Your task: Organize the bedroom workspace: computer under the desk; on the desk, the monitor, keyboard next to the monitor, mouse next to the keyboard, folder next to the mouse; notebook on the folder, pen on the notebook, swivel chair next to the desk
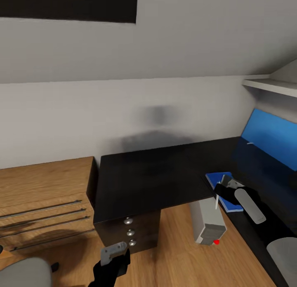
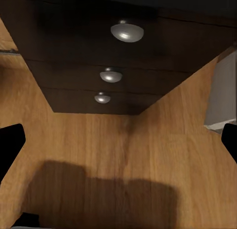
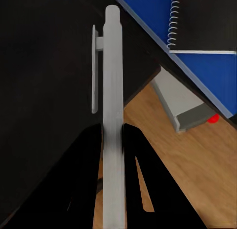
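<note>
My right gripper (image 3: pixel 112 133) is shut on the thin silvery-white pen (image 3: pixel 112 81), which sticks out past the fingers over the black desk (image 3: pixel 44 91). In the head view this gripper (image 1: pixel 219 194) hovers at the inner corner of the desk (image 1: pixel 156 179), with the pen (image 1: pixel 216 203) pointing down beside the blue folder (image 1: pixel 218 179). The folder (image 3: pixel 207 71) lies on the desk with the dark spiral-bound notebook (image 3: pixel 205 21) on top. The grey computer (image 1: pixel 208 221) stands on the floor under the desk edge. My left gripper (image 2: pixel 118 150) is open, low in front of the drawers (image 2: pixel 127 31).
A light wooden cabinet (image 1: pixel 41 196) stands left of the desk. The black drawers with silver knobs (image 1: pixel 130 231) are under the desk's left end. A big bright blue slanted panel (image 1: pixel 272 138) rises at the desk's right end, under a white shelf (image 1: pixel 268 85). Wooden floor (image 1: pixel 173 254) lies between drawers and computer.
</note>
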Controlling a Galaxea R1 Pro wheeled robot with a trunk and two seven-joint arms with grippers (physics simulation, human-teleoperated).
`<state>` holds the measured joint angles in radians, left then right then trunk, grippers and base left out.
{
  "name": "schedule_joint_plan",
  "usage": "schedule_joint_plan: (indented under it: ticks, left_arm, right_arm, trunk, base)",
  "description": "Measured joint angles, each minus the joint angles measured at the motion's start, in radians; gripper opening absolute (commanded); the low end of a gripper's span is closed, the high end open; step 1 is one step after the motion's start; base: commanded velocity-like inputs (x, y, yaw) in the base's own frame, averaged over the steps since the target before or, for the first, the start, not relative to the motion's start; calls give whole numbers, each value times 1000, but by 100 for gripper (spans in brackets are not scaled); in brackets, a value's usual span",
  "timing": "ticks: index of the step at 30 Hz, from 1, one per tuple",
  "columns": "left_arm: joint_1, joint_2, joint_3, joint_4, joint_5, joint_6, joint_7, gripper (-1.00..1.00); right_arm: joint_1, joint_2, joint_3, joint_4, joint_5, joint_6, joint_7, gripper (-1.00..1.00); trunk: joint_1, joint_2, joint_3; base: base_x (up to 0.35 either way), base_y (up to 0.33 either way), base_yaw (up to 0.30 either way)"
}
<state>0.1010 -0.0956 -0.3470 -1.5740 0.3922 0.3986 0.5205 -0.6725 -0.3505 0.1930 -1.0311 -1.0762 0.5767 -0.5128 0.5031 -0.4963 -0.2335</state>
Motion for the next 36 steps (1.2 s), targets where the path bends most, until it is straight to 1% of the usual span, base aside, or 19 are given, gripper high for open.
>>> schedule_joint_plan:
  ticks: [2, 9, 19, 28, 30, 31, 33, 36]
  left_arm:
    - [1, 11, -4, -11, 0, -1, 0, 100]
    - [2, 51, -6, -10, 0, -2, 0, 100]
    - [2, 51, -7, -6, 1, -2, 0, 100]
    - [2, 53, -7, -5, 0, -2, 0, 100]
    - [2, 53, -7, -5, 1, -2, 0, 100]
    - [2, 53, -8, -4, 1, -2, 0, 100]
    - [3, 53, -7, -4, 1, -2, 0, 100]
    - [3, 53, -7, -4, 0, -2, 0, 100]
  right_arm:
    - [0, 1, 0, 2, 0, 0, 0, -100]
    - [0, 1, -1, 3, 1, -1, -1, -100]
    - [0, 1, -2, 5, 1, -38, -1, -100]
    - [0, 1, -2, 8, 2, -50, -1, -100]
    - [0, 1, -2, 17, 2, -54, -1, -100]
    - [0, 0, -2, 36, 2, -80, -1, -100]
    - [0, 1, 0, 47, 3, -99, -1, -100]
    - [0, 2, 1, 74, 6, -109, -2, -100]
  trunk:
    - [0, 0, 0]
    - [0, 0, 0]
    - [0, 0, 0]
    - [0, 0, 0]
    - [0, 0, 0]
    - [0, 0, 0]
    - [0, 0, 0]
    - [0, 0, 0]
  base:
    - [83, -118, 0]
    - [181, -203, 0]
    - [190, -190, 0]
    - [170, -176, 0]
    - [50, -52, 0]
    - [20, -20, 0]
    - [11, -12, 0]
    - [7, -7, 0]
